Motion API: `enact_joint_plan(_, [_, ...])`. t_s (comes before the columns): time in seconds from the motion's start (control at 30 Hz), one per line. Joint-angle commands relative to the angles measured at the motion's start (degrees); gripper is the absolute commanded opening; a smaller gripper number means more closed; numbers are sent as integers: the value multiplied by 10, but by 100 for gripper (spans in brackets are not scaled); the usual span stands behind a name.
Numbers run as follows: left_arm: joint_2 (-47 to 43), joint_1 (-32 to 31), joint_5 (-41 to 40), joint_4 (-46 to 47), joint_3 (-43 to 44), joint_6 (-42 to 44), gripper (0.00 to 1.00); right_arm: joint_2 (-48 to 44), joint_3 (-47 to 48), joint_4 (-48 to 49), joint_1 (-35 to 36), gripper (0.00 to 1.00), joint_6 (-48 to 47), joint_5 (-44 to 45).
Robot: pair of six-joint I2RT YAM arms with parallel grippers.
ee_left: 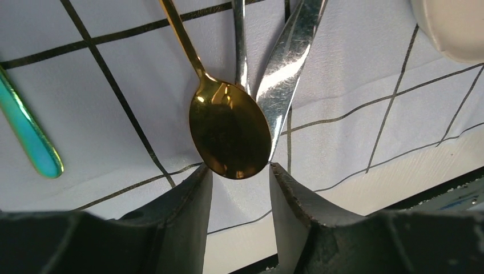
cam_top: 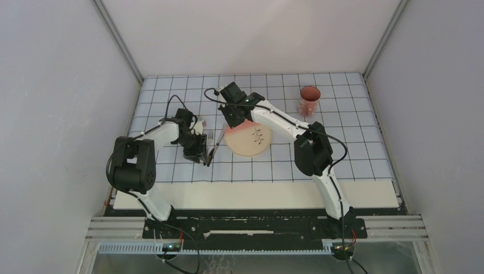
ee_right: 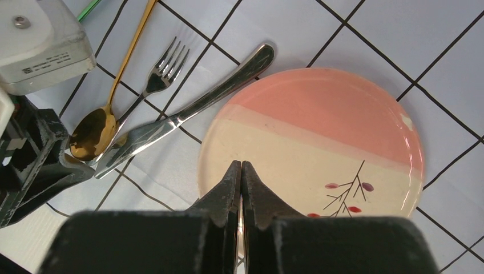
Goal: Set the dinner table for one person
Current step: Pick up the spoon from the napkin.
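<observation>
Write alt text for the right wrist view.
The right pincer, shut, points down at a pink-and-cream plate with a branch motif. At picture left, a gold spoon, silver fork and knife lie bunched on a pale-blue gridded cloth.

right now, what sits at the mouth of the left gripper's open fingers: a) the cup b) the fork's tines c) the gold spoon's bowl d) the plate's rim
c: the left wrist view shows the gold spoon with the tip of its bowl right at the gap of the left gripper, whose jaws stand open on either side of it.
</observation>
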Motion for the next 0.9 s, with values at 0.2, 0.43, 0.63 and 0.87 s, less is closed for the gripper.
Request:
enact_joint_plan(0.2, [-55,-16,-73,-3,55,23,46,-46,-5,18,1,6,-9,7])
enact_joint_plan(0.43, [-17,-17,-89,-5,72,29,47,-43,2,15,4,6,-11,4])
enact_joint_plan(0.63, [-8,-27,-84,1,65,24,48,-46,-3,15,4,6,-17,4])
enact_joint_plan(0.87, [-9,-52,-97,-1,67,15,67,-44,-2,14,5,12,-21,4])
